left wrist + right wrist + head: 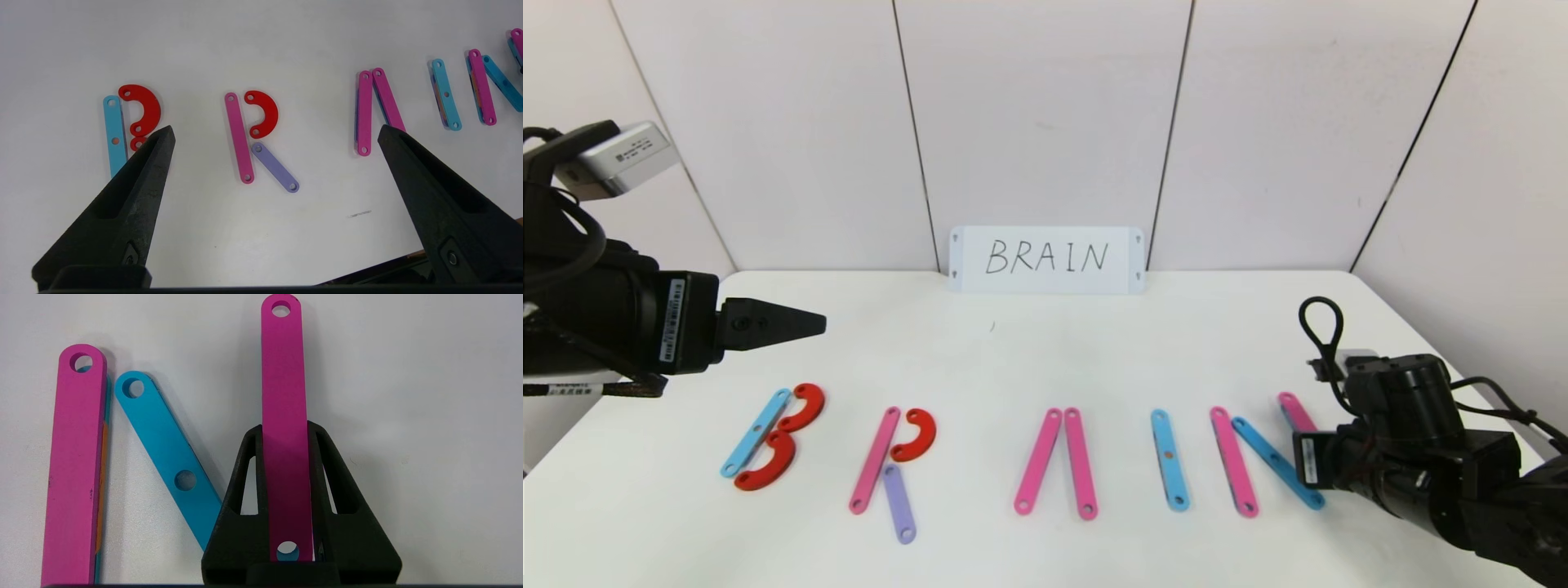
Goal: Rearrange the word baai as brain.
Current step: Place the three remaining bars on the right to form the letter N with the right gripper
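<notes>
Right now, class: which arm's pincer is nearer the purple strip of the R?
Left. The left pincer hovers open above the table behind the B, near the purple strip; the right pincer grips the N's last pink strip.

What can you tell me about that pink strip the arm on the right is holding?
The pink strip is flat, smooth, plastic-looking, with rounded ends and a round hole at each end. It forms the last stroke of the N, farthest to the robot's right. The right gripper is shut on its near half, fingers on either long edge. It lies low over the white table, its near end over another blue strip beneath it, whose blue shows through the hole. Whether it rests flat cannot be told.
</notes>
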{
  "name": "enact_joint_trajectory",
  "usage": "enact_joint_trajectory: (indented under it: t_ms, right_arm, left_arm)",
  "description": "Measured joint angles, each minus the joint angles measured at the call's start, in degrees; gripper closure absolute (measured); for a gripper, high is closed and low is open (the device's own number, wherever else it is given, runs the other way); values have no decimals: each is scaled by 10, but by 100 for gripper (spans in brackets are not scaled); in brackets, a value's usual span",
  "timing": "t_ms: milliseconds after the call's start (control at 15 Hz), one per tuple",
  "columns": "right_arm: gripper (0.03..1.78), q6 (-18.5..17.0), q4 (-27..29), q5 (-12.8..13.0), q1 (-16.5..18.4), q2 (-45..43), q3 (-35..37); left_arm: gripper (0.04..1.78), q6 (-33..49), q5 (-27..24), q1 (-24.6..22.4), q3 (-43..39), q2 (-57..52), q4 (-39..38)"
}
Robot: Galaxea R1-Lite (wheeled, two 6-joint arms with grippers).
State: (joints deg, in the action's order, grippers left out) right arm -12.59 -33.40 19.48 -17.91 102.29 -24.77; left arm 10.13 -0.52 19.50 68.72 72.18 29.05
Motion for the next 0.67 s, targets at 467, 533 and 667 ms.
enact_joint_trajectory:
  t_ms: [467,533,667]
  right_arm:
    - [151,0,0,0,-1,-1,5]
    - [151,0,0,0,-1,-1,6]
    - [151,0,-2,0,-3,-1,11]
  left_arm:
    - [8,0,0,0,0,0,0]
    - [8,0,0,0,0,0,0]
    - [8,0,0,0,1,0,0]
